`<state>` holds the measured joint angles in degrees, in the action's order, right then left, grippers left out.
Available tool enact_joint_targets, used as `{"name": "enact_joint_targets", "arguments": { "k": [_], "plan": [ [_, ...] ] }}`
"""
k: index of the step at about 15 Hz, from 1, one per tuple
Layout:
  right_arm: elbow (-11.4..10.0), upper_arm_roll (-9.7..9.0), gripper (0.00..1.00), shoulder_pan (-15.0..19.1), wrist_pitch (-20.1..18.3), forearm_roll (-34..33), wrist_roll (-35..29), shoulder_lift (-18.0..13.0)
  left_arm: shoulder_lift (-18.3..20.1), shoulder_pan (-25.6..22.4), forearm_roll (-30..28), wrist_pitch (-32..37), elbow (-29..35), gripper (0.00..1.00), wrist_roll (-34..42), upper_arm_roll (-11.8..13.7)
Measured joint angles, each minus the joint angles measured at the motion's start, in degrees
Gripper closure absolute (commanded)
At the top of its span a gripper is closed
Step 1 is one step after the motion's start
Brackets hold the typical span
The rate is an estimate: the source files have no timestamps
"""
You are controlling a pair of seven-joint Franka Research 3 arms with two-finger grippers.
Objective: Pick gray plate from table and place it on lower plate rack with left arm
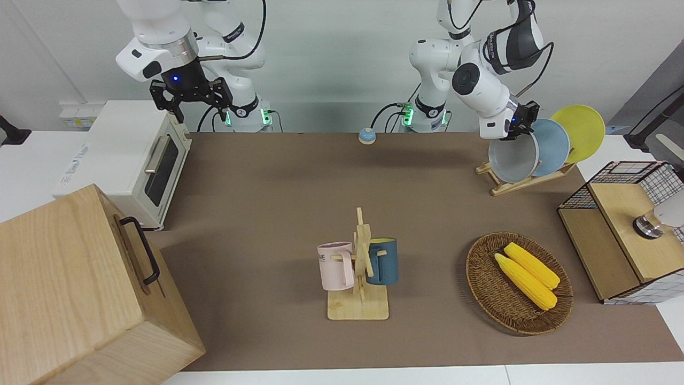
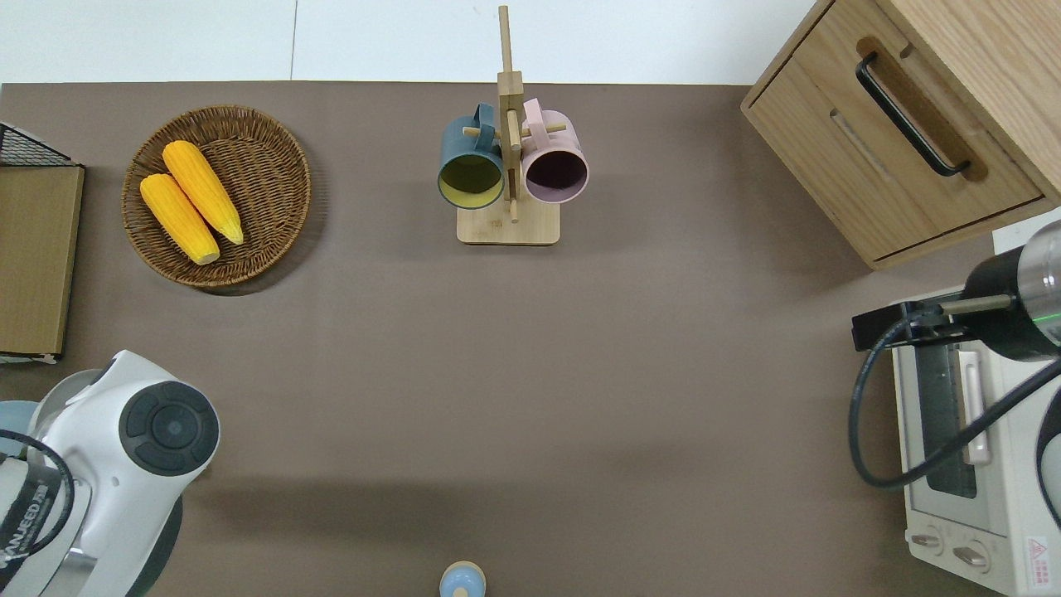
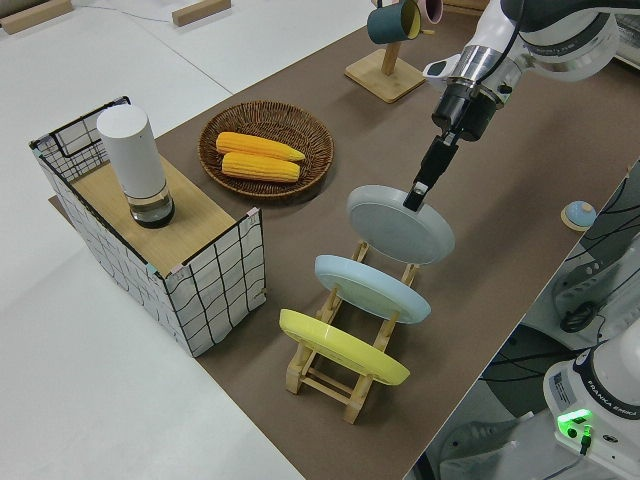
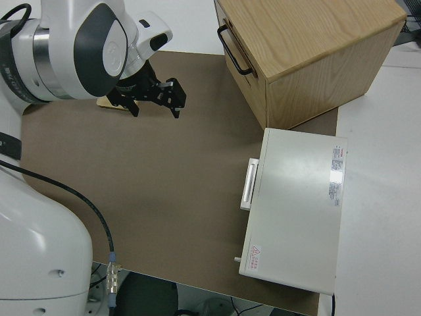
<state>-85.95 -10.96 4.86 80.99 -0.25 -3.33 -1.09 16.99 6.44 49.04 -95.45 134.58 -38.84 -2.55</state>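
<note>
The gray plate (image 1: pixel 512 159) (image 3: pixel 400 228) leans tilted at the end slot of the lower plate rack (image 1: pixel 514 185) (image 3: pixel 345 378), on the side toward the table's middle. My left gripper (image 1: pixel 522 128) (image 3: pixel 413 197) is shut on the plate's upper rim, fingers pointing down onto it. A light blue plate (image 1: pixel 553 145) (image 3: pixel 372 288) and a yellow plate (image 1: pixel 582 131) (image 3: pixel 340 347) stand in the rack's other slots. In the overhead view the left arm (image 2: pixel 124 464) hides the rack and plates. The right gripper (image 1: pixel 192 99) (image 4: pixel 154 95) is parked and open.
A wicker basket (image 1: pixel 483 280) with two corn cobs lies farther from the robots than the rack. A wire-sided box (image 1: pixel 620 235) with a white cylinder stands at the left arm's end. A mug stand (image 1: pixel 359 267), a toaster oven (image 1: pixel 136 160), a wooden cabinet (image 1: pixel 80 289) and a small blue knob (image 1: pixel 366 136) are also here.
</note>
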Motion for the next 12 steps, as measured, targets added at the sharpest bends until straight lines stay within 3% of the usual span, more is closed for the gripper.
{"name": "enact_joint_targets", "arguments": {
  "k": [12],
  "plan": [
    [0.0,0.00,0.011,0.0,0.0,0.0,0.0,0.0,-0.6,0.8,2.4,-0.3,3.0,1.00,-6.1,-0.3]
  ]
}}
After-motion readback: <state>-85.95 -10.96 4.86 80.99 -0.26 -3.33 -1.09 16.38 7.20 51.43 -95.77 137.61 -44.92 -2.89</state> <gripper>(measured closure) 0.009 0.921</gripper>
